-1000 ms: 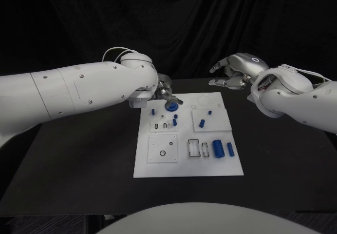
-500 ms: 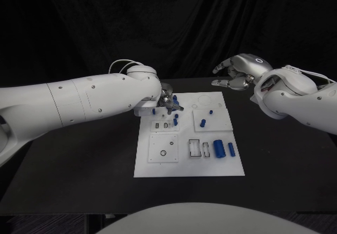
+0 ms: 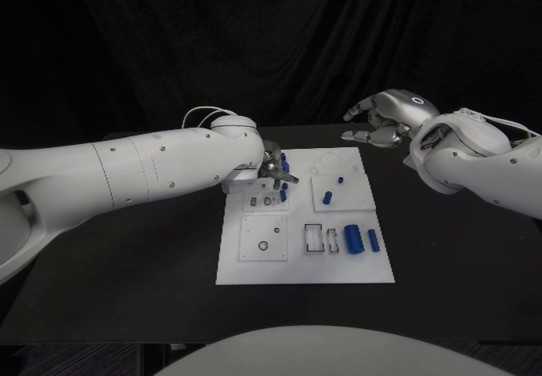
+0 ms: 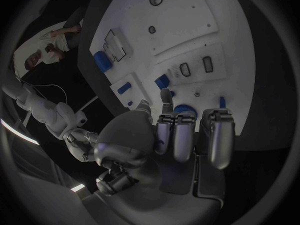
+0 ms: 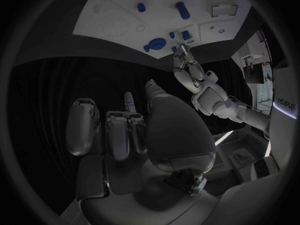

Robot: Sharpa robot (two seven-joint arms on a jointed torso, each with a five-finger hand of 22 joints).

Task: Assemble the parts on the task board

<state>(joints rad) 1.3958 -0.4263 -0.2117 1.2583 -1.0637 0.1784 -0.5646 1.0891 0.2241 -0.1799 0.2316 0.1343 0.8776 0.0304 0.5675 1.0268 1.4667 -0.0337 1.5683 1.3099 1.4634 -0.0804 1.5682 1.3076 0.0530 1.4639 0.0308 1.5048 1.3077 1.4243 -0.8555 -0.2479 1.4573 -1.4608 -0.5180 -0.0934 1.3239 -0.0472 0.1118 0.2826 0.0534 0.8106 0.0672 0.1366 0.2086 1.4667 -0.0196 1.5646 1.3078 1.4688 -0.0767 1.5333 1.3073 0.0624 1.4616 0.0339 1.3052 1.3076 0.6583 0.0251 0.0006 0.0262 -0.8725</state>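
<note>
The white task board [image 3: 339, 270] lies in the middle of the black table. My left hand [image 3: 269, 168] hovers low over its far left corner, and a round blue part [image 4: 185, 109] lies on the board beside the hand [image 4: 185, 135], not held. Small blue pegs [image 3: 283, 188] stand just beside it on the board [image 4: 187, 15]. My right hand [image 3: 378, 123] is raised behind the board's far right corner, fingers [image 5: 125, 130] curled in, holding nothing. The right wrist view also shows the left hand [image 5: 190, 72] reaching onto the board [image 5: 119, 10].
Two blue cylinders [image 3: 352, 237] lie side by side on the board's near right, next to rectangular slots [image 3: 313, 237]. Two more blue pegs [image 3: 325, 197] stand mid-board. My bulky left forearm [image 3: 135, 176] spans the table's left side.
My left arm has swung further in over the table, carrying the hand slightly right along the board's far left. The right hand has barely moved.
</note>
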